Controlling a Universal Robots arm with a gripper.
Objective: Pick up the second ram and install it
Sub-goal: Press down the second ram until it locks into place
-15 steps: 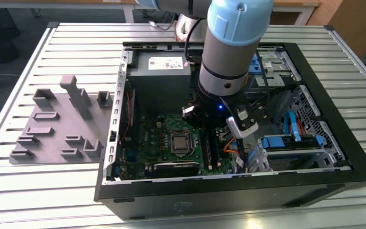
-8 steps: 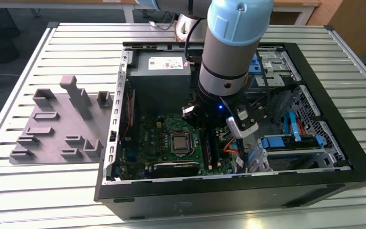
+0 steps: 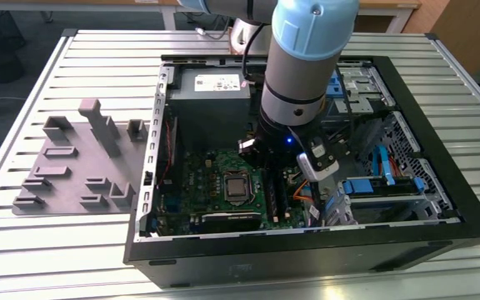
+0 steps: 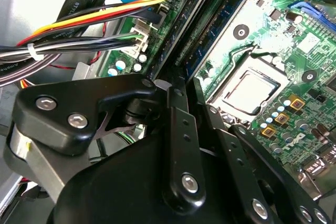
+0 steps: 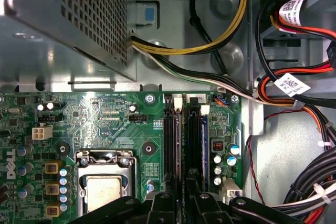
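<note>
My gripper (image 3: 267, 164) is down inside the open computer case, over the memory slots of the green motherboard (image 3: 210, 167). In the first wrist view its black fingers (image 5: 163, 205) stand close together on either side of a thin stick, the second ram (image 5: 178, 145), which stands on edge in a slot. The gripper (image 5: 182, 203) is still slightly open around it. Another stick with a blue edge (image 5: 205, 145) sits in the neighbouring slot. In the second wrist view the gripper (image 4: 185, 85) points along the same dark slots.
The processor socket (image 5: 105, 184) lies beside the slots. The grey power supply (image 3: 210, 94) and bundles of cables (image 5: 294, 103) crowd around them. The black case wall (image 3: 440, 125) encloses the work. A grey holder tray (image 3: 73, 169) lies on the slatted table at the exterior view's left.
</note>
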